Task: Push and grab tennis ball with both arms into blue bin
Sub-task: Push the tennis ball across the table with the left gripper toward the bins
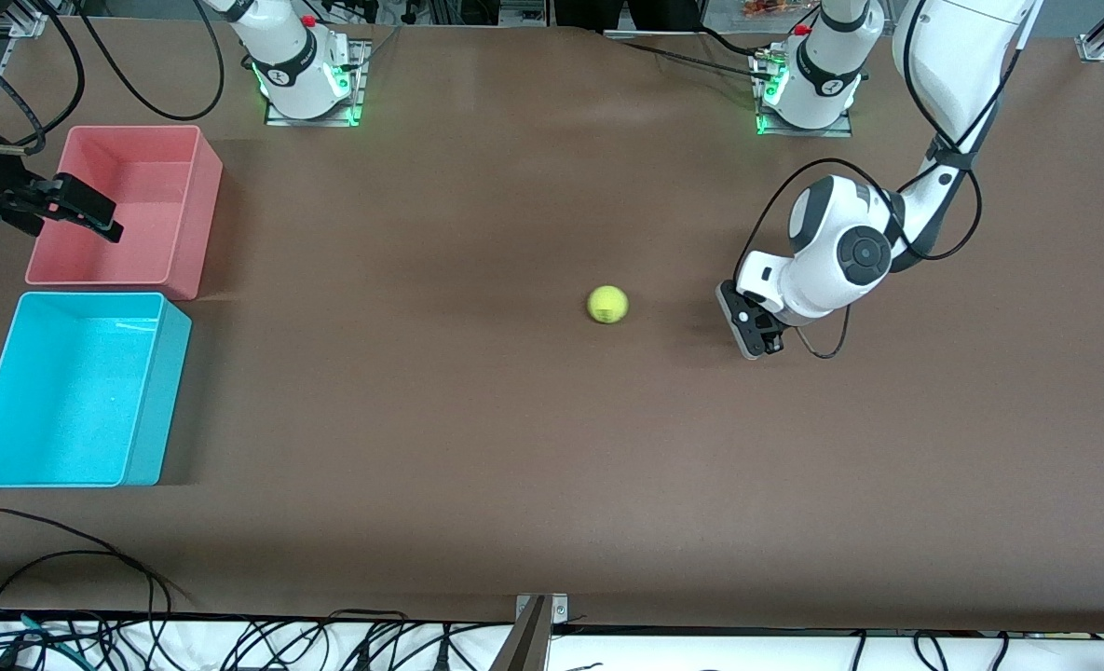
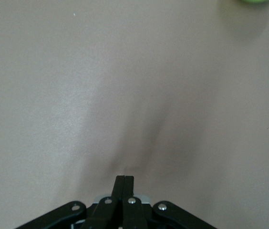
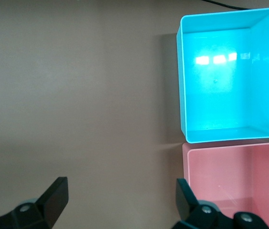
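Note:
The yellow-green tennis ball (image 1: pixel 607 304) lies on the brown table near its middle. Only a sliver of the ball (image 2: pixel 256 1) shows at the edge of the left wrist view. My left gripper (image 1: pixel 747 335) is low by the table beside the ball, toward the left arm's end, with a clear gap between them. Its fingers (image 2: pixel 124 183) are shut together on nothing. The blue bin (image 1: pixel 156 391) stands at the right arm's end, near the front camera. My right gripper (image 1: pixel 95 212) hangs open over the pink bin's outer edge, and the right wrist view shows this gripper (image 3: pixel 120 186) holding nothing.
A pink bin (image 1: pixel 193 214) stands right beside the blue bin (image 3: pixel 181 76), farther from the front camera; both the blue one and the pink bin (image 3: pixel 187 157) hold nothing. Cables trail along the table's front edge (image 1: pixel 95 559).

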